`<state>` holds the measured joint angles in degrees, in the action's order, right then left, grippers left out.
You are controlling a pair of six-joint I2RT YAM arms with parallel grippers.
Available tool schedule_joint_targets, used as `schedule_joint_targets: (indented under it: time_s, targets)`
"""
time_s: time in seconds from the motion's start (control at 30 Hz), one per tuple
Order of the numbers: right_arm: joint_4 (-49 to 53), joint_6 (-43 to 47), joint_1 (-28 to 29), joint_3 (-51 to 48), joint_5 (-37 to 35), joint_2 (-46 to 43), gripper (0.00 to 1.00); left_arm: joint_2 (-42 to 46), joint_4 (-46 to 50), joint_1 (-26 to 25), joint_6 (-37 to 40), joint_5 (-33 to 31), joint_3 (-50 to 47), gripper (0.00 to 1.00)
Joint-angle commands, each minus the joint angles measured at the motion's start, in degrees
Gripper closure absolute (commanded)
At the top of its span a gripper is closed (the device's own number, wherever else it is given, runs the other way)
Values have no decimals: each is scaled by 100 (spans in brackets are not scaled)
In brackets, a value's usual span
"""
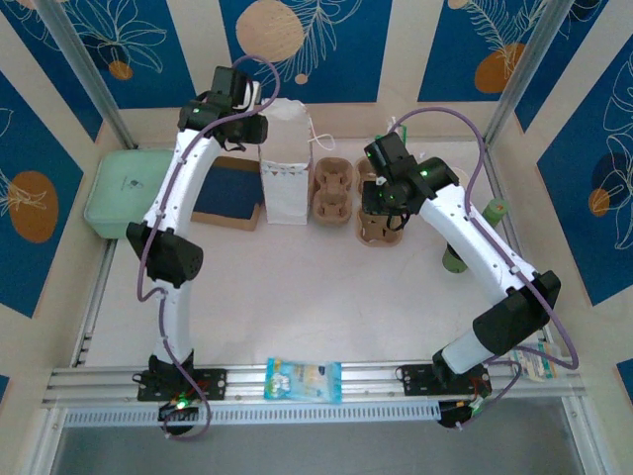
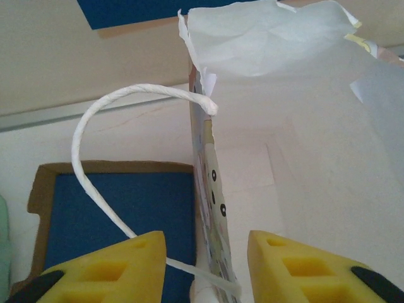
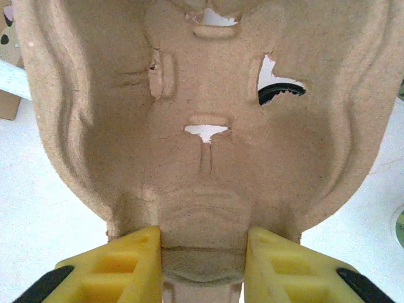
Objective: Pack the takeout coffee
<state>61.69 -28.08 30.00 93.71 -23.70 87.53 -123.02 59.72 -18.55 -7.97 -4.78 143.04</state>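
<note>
My right gripper (image 3: 203, 237) (image 1: 381, 205) is shut on the near rim of a brown moulded cup carrier (image 3: 202, 158) (image 1: 379, 226), to the right of a white paper bag (image 1: 286, 163). The takeout coffee is hidden; a black curved edge (image 3: 281, 93) shows through a hole in the carrier. My left gripper (image 2: 207, 243) (image 1: 259, 124) is at the top left edge of the bag. Its jaws straddle the bag's left wall (image 2: 211, 189) and the root of the twisted paper handle (image 2: 95, 126), with gaps on both sides. The bag's mouth (image 2: 284, 158) stands open.
A second cup carrier (image 1: 334, 188) sits just right of the bag. A blue cardboard tray (image 1: 227, 198) and a mint-green box (image 1: 124, 188) lie to the left. A slim green tube (image 1: 495, 211) stands at the right. A snack packet (image 1: 304, 379) lies on the near rail.
</note>
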Motion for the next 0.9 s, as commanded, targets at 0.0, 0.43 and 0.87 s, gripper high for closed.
schedule_joint_targets:
  time_s: [0.0,0.43,0.87]
  targets:
    - [-34,-91,43,-10,97,-185,68,-116,193,44,68,55,151,61]
    - [-34,-86,86,-28,83,-304,68,-117,362,43,111,46,147,79]
    - [45,-75,136,60,77,-427,69,364,340,-10,-433,115,-119,100]
